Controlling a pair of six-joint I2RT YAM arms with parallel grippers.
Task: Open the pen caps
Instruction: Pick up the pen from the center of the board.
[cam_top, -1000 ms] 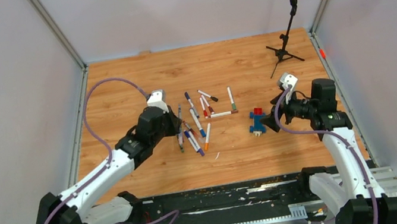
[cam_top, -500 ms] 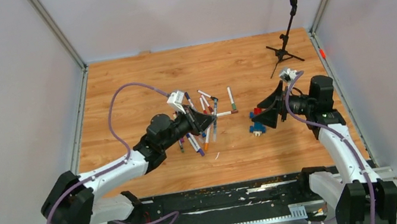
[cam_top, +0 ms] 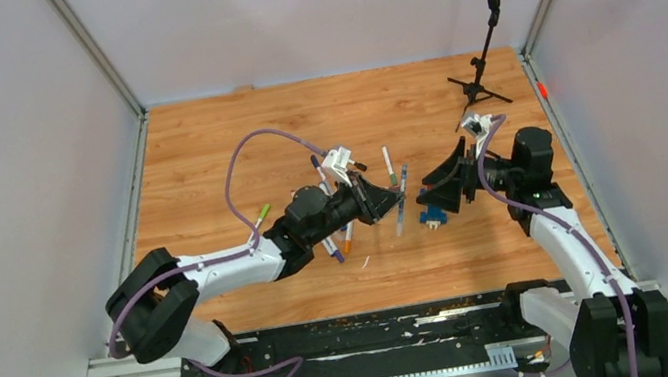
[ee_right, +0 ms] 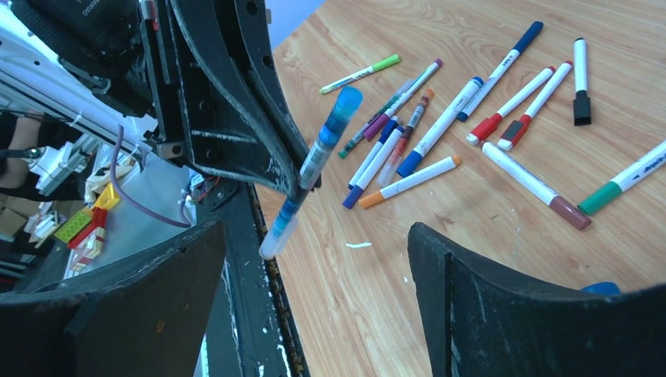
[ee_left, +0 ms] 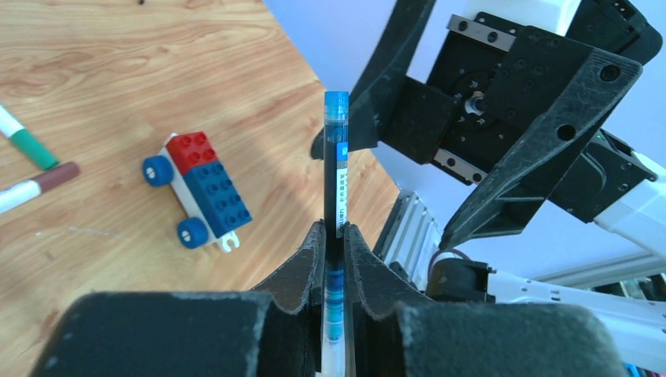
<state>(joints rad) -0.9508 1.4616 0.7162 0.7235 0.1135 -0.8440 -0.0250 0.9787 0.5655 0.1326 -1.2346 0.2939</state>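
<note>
Wooden tabletop (cam_top: 202, 149) lies below both arms; above it the left gripper (ee_left: 334, 236) is clenched on a blue pen (ee_left: 336, 177) at mid-barrel, blue cap (ee_left: 336, 106) on, held up before the right gripper (ee_right: 318, 232), whose jaws stand spread wide just beyond it, touching nothing. Behind the left gripper the other pens (ee_right: 440, 133) lie scattered, caps (ee_right: 609, 196) seemingly all on, so we judge every cap is left to pull.

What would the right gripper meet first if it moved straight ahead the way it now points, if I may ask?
Most likely the blue-capped marker pen held by the left gripper: it sits ahead of the open right gripper, in line with the gap between its fingers. Depth is unclear.
</note>
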